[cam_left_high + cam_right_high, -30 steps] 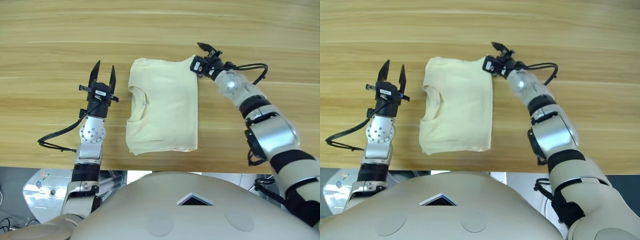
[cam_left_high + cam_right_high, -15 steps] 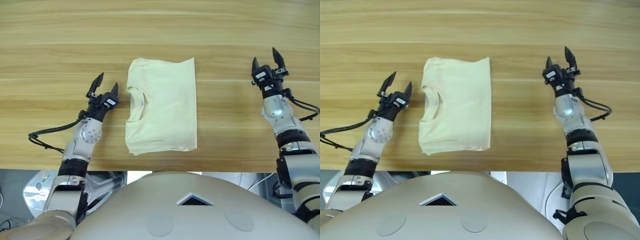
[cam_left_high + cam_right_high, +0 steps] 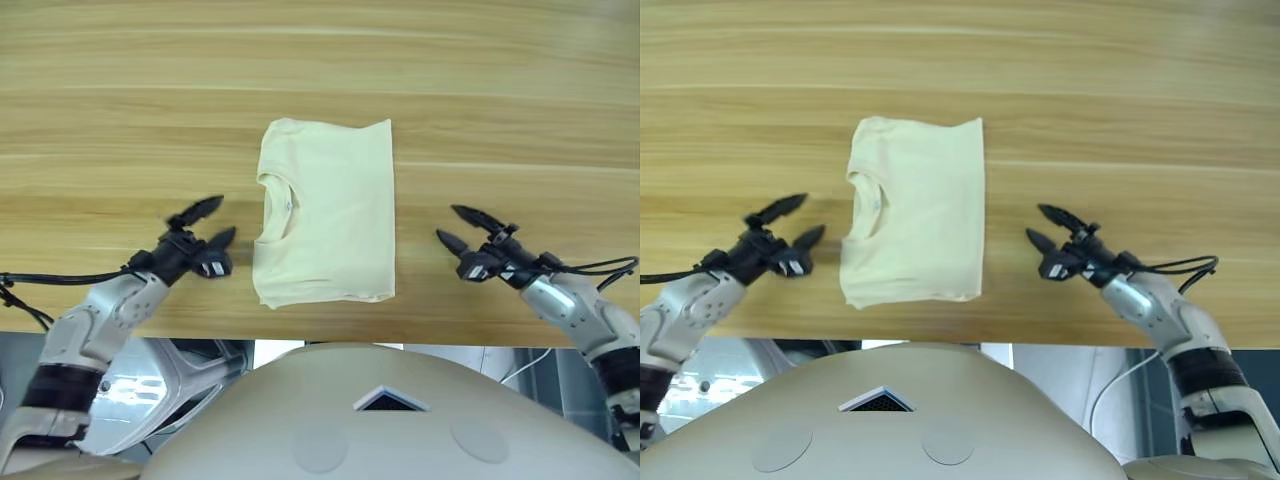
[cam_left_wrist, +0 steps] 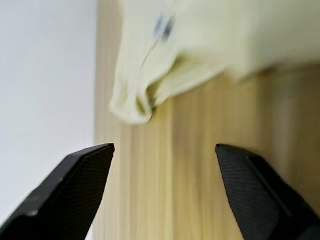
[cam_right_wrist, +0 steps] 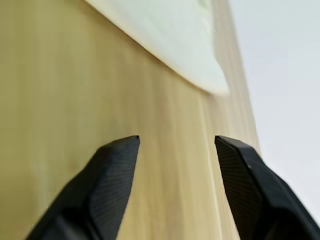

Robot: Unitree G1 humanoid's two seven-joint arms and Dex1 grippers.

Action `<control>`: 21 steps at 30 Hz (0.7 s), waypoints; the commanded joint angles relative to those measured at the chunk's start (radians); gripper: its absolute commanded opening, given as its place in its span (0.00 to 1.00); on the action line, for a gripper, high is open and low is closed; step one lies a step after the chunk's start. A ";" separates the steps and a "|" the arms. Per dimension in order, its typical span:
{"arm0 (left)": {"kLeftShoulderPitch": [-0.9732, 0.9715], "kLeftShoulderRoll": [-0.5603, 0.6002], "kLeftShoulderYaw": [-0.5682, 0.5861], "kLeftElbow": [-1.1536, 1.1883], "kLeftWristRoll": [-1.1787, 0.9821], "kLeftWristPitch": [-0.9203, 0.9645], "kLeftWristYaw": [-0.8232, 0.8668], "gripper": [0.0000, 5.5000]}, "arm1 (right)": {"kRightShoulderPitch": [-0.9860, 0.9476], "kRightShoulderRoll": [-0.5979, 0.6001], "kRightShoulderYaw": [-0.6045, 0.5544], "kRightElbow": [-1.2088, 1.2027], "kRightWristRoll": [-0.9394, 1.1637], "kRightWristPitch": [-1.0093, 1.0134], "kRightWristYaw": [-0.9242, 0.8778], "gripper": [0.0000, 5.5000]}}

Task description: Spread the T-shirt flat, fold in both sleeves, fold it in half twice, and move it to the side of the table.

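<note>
**Worktop** [image 3: 500, 80] — pale wood-grain surface, carrying the one item below.

**T-shirt** [image 3: 335, 220] — cream, lying as a neat upright rectangle midway along the worktop's near edge, its near hem just short of that edge. The collar shows at its left edge and no sleeve sticks out. By the look of it the sleeves are in and one half-fold is made, so a second half-fold is due.

**Left gripper** [image 3: 225, 217] — low over the worktop just left of the shirt's near left corner, fingers spread wide, nothing in them.

**Right gripper** [image 3: 447, 222] — near the near right corner but a little apart from it, fingers likewise wide apart and holding nothing.

**Handling note** — each gripper should slide in flat and pinch every layer at its own corner. Both should lift together and low, carry the near hem to the far edge, and line up the edges before letting go.
</note>
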 commanded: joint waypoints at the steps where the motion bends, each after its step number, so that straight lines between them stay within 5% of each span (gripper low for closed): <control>1: 0.024 0.080 -0.042 -0.029 -0.027 -0.038 -0.130 0.69 | 0.071 -0.050 0.025 -0.057 -0.071 0.034 0.090 0.51; 11: 0.091 0.168 -0.040 -0.077 -0.089 -0.064 -0.254 0.69 | 0.189 -0.097 -0.005 -0.256 -0.052 0.070 0.181 0.51; 21: 0.095 0.186 -0.162 -0.126 -0.124 -0.156 -0.363 0.69 | 0.143 -0.089 0.021 -0.298 -0.057 0.057 0.277 0.51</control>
